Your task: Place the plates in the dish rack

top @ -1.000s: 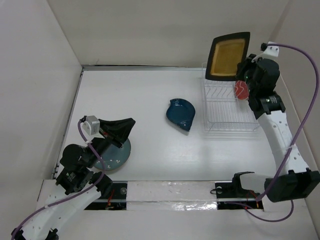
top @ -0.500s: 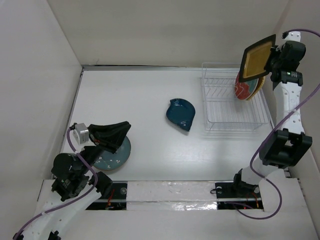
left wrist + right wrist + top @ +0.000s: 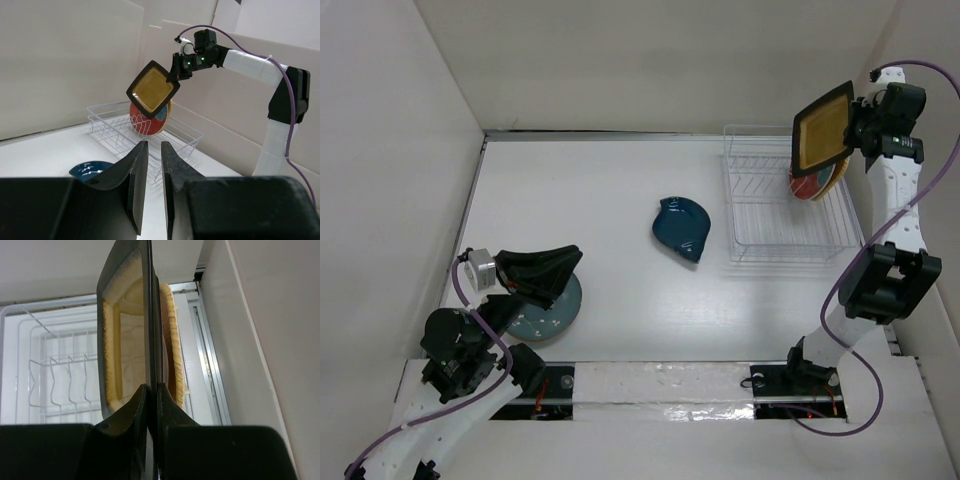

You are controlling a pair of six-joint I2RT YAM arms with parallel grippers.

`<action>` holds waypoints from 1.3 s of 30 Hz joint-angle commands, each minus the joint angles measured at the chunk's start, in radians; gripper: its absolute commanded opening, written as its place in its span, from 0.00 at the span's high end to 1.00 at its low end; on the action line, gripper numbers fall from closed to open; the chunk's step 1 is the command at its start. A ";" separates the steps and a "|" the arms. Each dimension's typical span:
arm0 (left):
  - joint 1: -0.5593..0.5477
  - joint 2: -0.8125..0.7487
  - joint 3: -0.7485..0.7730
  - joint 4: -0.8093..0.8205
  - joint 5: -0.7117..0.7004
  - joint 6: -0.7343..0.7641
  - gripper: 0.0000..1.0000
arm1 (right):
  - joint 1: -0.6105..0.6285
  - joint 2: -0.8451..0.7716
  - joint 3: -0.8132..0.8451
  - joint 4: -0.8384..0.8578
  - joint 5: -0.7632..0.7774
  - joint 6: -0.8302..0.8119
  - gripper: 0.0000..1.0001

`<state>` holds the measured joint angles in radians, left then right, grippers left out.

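My right gripper point(image 3: 854, 126) is shut on the edge of the black square plate with the amber centre point(image 3: 823, 127), holding it upright in the air above the right end of the white wire dish rack point(image 3: 775, 232). In the right wrist view the plate point(image 3: 125, 330) stands edge-on between my fingertips point(image 3: 151, 386). The red plate point(image 3: 802, 184) and the orange-yellow plate point(image 3: 828, 174) stand in the rack. The dark blue leaf plate point(image 3: 682, 228) lies on the table left of the rack. My left gripper point(image 3: 552, 268) hovers over the grey-teal speckled plate point(image 3: 548, 312), its jaws almost together and empty.
The right wall stands close beside the rack and my right arm. The left wrist view shows the rack point(image 3: 120, 125), the red plate point(image 3: 148, 119), the held black plate point(image 3: 152, 93) and the blue plate point(image 3: 90, 170). The left slots of the rack are free.
My right arm swung down and to the right with the black plate, then brought it slightly left and down over the rack's right end. My left gripper barely moved.
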<state>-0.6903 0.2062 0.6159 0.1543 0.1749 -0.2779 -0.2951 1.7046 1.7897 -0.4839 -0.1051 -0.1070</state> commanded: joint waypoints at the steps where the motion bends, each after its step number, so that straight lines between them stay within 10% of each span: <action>1: -0.006 -0.001 0.024 0.048 -0.003 0.002 0.85 | 0.025 -0.007 0.033 0.143 0.018 -0.040 1.00; 39: -0.006 0.009 0.019 0.050 0.002 0.000 0.85 | 0.076 -0.026 0.037 0.163 0.188 -0.119 1.00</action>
<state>-0.6903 0.2169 0.6159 0.1539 0.1715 -0.2775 -0.2020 1.7756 1.7828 -0.4896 0.0410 -0.1959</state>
